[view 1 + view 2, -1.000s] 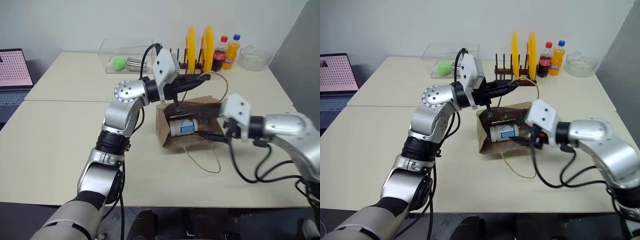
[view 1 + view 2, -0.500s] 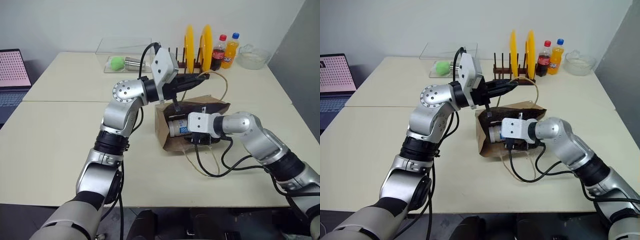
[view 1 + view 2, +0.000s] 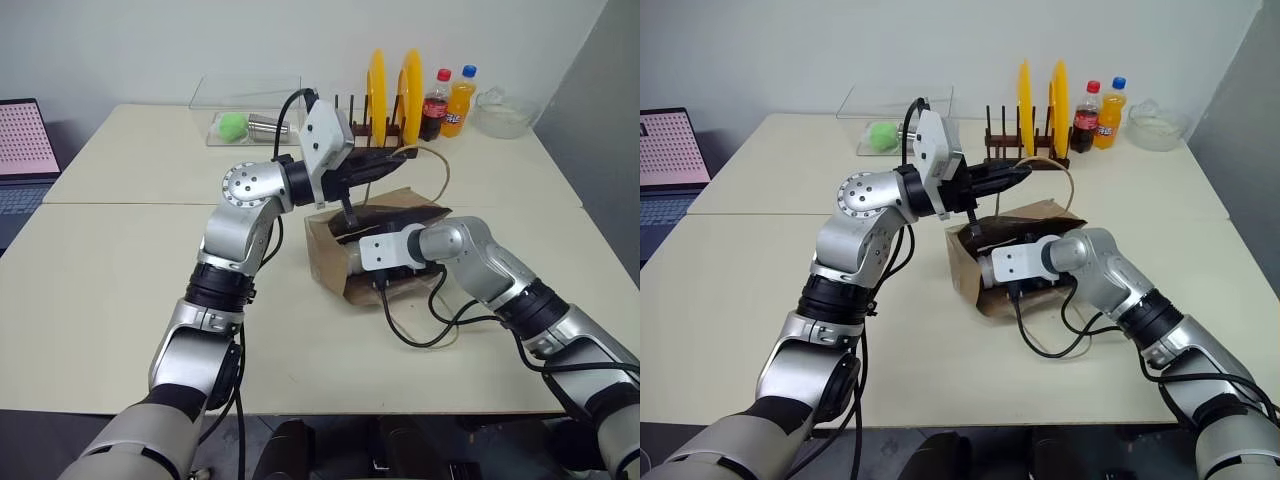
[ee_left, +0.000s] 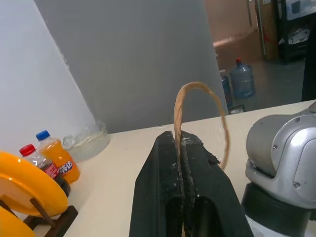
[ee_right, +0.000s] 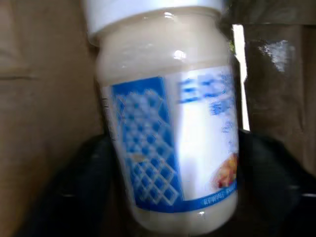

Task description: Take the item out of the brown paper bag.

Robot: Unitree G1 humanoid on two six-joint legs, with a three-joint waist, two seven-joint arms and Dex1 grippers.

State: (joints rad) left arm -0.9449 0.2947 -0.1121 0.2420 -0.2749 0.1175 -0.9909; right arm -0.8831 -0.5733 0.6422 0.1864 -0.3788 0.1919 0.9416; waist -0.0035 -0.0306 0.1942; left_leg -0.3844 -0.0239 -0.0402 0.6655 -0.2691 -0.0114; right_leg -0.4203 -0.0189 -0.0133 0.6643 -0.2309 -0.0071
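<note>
Bag handle pinched by L gripper — R gripper astride item.

Item inside bag (tipped).

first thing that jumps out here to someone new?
The left gripper, shut on a handle of the brown paper bag lying mid-table. Next, the right gripper reaching into the bag's mouth, its fingers either side of a white jar with a blue label. Behind, two yellow plates stand in a rack.
</note>
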